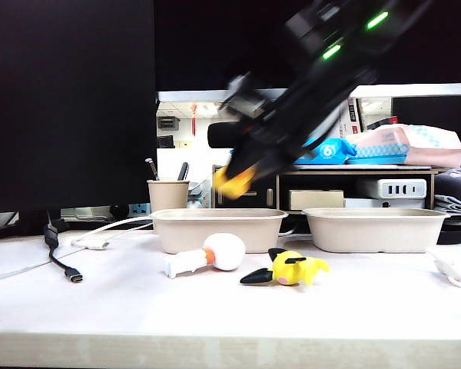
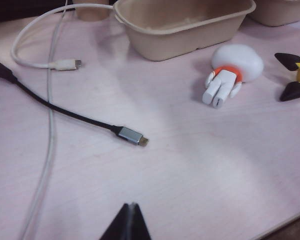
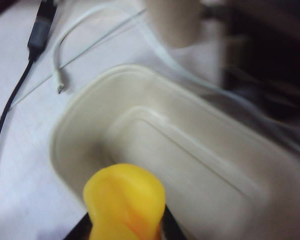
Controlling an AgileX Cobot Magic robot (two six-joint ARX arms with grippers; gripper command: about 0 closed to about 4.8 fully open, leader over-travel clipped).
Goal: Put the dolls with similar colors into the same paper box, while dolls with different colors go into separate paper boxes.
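Your right gripper (image 1: 234, 181) hangs over the left tray (image 1: 219, 229), jaws clamped on the yellow duck (image 3: 125, 202); the wrist cam shows the duck above that tray's bare inside (image 3: 200, 165). The right tray (image 1: 376, 229) sits apart on the table (image 1: 138, 307); can't tell what's in it. The white doll (image 1: 211, 256) and the yellow black-eared doll (image 1: 290, 270) lie on the table in front of the trays. Left gripper (image 2: 129, 225) hovers low over the table nr the black cable (image 2: 132, 136), fingertips together. A cup (image 1: 168, 194) stands behind, w/ pens.

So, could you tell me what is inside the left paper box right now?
Nothing visible: the left paper box looks empty below the duck in the right gripper; the duck hides one patch.
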